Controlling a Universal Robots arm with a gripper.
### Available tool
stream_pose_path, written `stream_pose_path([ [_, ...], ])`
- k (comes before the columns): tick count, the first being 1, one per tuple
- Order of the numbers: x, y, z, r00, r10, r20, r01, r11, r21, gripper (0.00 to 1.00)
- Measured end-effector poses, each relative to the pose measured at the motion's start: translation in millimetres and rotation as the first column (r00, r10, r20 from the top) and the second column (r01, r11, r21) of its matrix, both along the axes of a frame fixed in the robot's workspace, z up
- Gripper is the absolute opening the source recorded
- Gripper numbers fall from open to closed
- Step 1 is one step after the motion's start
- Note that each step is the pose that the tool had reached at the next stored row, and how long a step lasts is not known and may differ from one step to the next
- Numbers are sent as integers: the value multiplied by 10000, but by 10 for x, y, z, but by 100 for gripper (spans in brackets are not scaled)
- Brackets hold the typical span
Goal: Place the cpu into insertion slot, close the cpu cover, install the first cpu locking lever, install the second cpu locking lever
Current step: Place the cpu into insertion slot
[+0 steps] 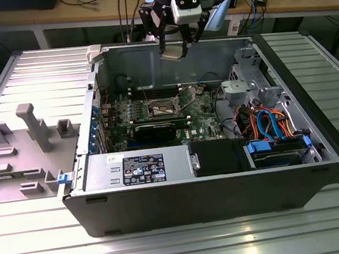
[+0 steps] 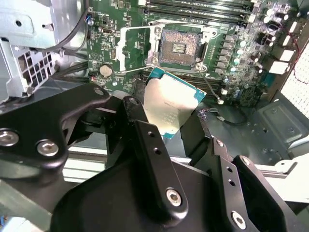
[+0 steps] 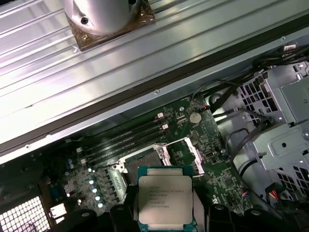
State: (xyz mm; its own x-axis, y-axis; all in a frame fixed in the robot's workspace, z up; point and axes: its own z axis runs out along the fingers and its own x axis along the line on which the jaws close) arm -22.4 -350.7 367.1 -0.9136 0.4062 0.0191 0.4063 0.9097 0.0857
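Exterior view is showing the claw (image 1: 174, 48) hanging high over the far wall of the open computer case (image 1: 213, 189). The claw is pinching the cpu (image 1: 172, 54) between its two black fingers (image 2: 140, 121). In the second wrist view, the fingers are pressing on two sides of the chip, and its shiny grey top is facing the camera at a tilt. The cpu is up in the air, well apart from the green motherboard (image 1: 208, 115) below it.

The insertion slot (image 2: 179, 48) is lying open on that board, with its dark middle showing inside a silver rim. In the exterior view the slot is sitting nearer than the claw and lower down. The cpu cover (image 2: 123, 50) is swung open, just beside the slot. Long black strips are running along the board on the slot's other side.

Blue and orange cables (image 1: 267, 122) are bunching up inside the case on the exterior view's right. A grey plastic holder (image 1: 19, 150) is lying on the ridged metal table (image 1: 34, 69) on the exterior view's left.
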Motion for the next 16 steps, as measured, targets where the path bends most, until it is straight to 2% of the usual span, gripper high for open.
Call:
stream_pose_path([
  [3,-1,0,-2,9996,-286,1,286,9996,2,54],
  [8,-6,0,-2,9991,-422,1,422,9991,1,54],
  [9,-6,0,-3,9984,-566,0,566,9984,1,54],
  [12,-6,1,-11,9942,-1072,1,1072,9942,2,54],
  [15,-6,1,-18,9875,-1579,0,1579,9875,1,54],
  [16,-6,0,-22,9838,-1794,1,1794,9838,2,54],
])
